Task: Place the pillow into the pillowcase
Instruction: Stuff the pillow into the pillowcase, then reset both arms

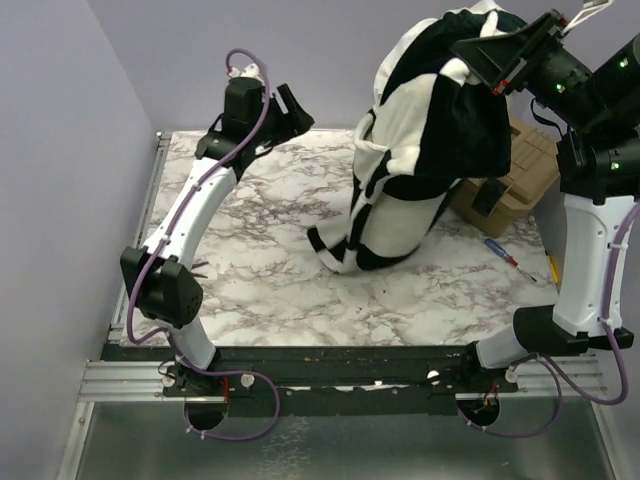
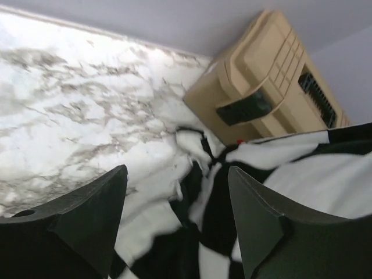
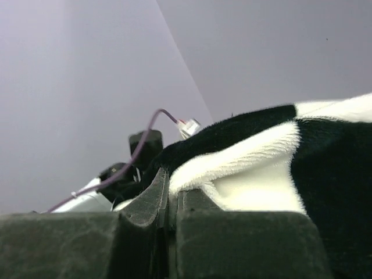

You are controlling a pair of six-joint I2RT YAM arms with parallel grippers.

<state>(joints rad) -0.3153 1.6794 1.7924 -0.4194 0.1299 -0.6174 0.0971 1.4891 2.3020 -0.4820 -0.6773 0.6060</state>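
Observation:
The checkered black-and-white pillowcase point(image 1: 430, 140) hangs as a bulky bundle from high at the back right, and its lower end point(image 1: 345, 250) rests on the marble table. My right gripper point(image 1: 468, 45) is shut on its top edge. In the right wrist view the closed jaws point(image 3: 172, 189) pinch fuzzy white fabric point(image 3: 244, 163). My left gripper point(image 1: 295, 105) stands open, apart from the bundle and to the left of it. Its fingers point(image 2: 177, 170) frame the pillowcase point(image 2: 273, 174).
A tan plastic box point(image 1: 505, 180) point(image 2: 273, 75) sits at the back right, just behind the hanging bundle. A red-and-blue screwdriver point(image 1: 503, 252) lies on the marble table point(image 1: 260, 250) near the right arm. Purple walls close in the left and back.

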